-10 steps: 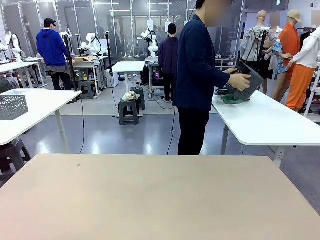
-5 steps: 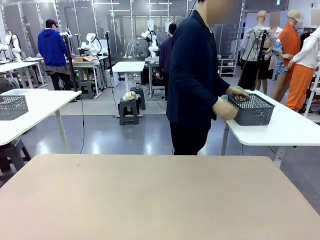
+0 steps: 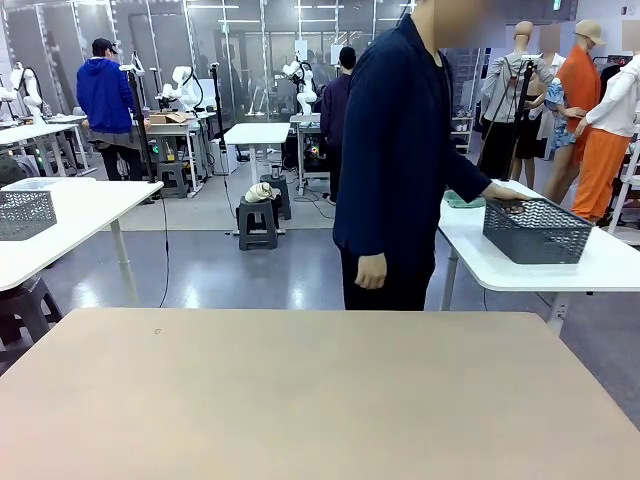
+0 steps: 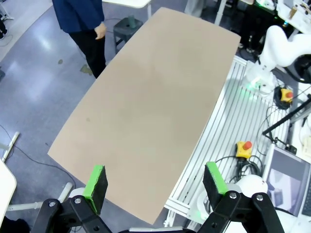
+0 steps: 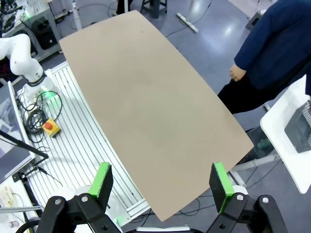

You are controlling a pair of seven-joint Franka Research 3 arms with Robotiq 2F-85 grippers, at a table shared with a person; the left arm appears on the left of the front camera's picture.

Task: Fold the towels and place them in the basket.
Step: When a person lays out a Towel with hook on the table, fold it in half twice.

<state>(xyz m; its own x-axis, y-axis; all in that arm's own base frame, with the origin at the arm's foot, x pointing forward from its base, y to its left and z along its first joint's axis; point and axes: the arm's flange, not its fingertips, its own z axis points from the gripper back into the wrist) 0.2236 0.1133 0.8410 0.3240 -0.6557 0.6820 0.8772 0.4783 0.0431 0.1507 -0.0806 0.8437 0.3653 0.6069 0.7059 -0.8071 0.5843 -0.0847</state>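
– Where is the basket (image 3: 537, 231) found?

– It is set upright on a white side table (image 3: 560, 272), beyond the far right corner of the beige table (image 3: 320, 400). Its dark grey lattice sides are plainly seen, and a person's hand (image 3: 503, 193) is laid on its rim.

– And the towels?

– What appears to be a green towel (image 3: 462, 200) is seen lying flat on that same side table, just beside the basket and on the side nearer the middle of the beige table. Part of it is hidden behind the person's arm.

– How is the person placed?

– The person is stood at the far edge of the beige table, turned toward the basket. The other hand (image 3: 371, 270) is hung loose at the side, just beyond that far edge.

– How are the grippers held?

– The left gripper (image 4: 154, 171) is held high, looking down on the beige table. Its jaws are spread wide, and nothing is caught between the green pads (image 4: 95, 180). The right gripper (image 5: 161, 177) is held likewise above the beige table, with its jaws wide apart and nothing gripped.

– Is anything else noted?

– A paler grey basket (image 3: 25, 212) is set on another white table, beyond the far left corner of the beige table and well apart from the dark one.
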